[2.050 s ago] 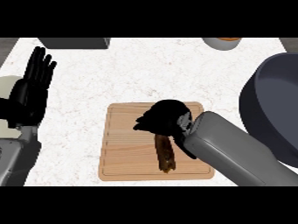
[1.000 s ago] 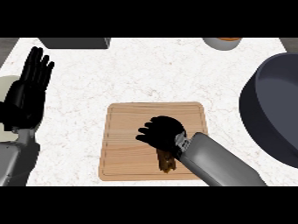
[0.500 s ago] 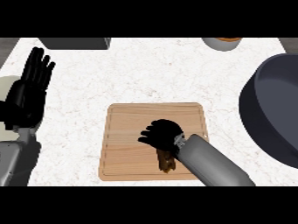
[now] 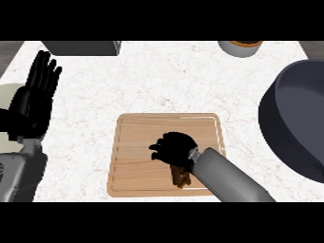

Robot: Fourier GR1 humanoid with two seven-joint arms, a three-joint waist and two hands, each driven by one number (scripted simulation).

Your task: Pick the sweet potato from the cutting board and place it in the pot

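Right hand (image 4: 173, 148), black on its grey forearm, sits low over the pale wooden cutting board (image 4: 139, 137), fingers curled round the upper end of the dark brown, knobbly sweet potato (image 4: 182, 178). Its lower end pokes out near the board's front edge. I judge this the grasp before a lift. I see the deep, smooth dark grey pot (image 4: 301, 118) at the white speckled counter's (image 4: 171, 85) right edge, well apart. The left hand (image 4: 34, 97) rests open at the left edge, out of the way.
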